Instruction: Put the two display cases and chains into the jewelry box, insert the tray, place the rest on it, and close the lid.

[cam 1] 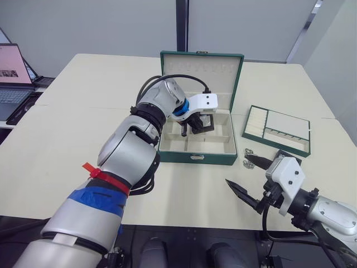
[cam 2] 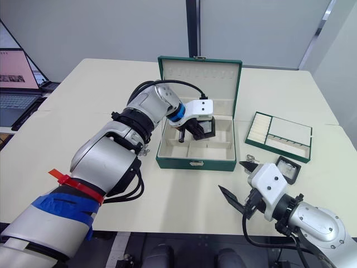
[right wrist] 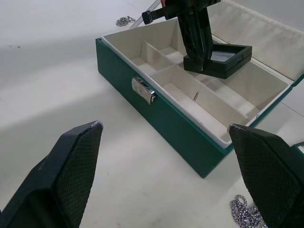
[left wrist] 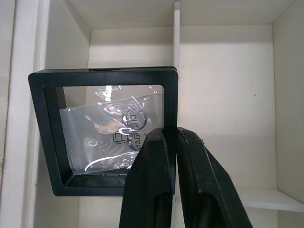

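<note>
The jewelry box (cam 1: 195,159) stands open mid-table, its lid (cam 1: 201,70) upright at the back. My left gripper (cam 1: 192,127) reaches into the box, shut on the frame of one display case (left wrist: 102,118), which holds a small plastic bag behind its window. This case hangs tilted over the back compartments (right wrist: 223,54). My right gripper (cam 1: 240,172) hovers open near the table's front right, holding nothing. Beside it lie two chains (cam 1: 249,158), and another chain (right wrist: 124,20) lies past the box's far end. A second display case (cam 2: 288,169) peeks out behind my right gripper. The tray (cam 1: 273,144) sits right of the box.
A laptop (cam 1: 14,78) stands open at the far left edge of the table. Bare tabletop (cam 1: 83,78) stretches left of and behind the box. The box's front compartments (right wrist: 204,97) hold nothing.
</note>
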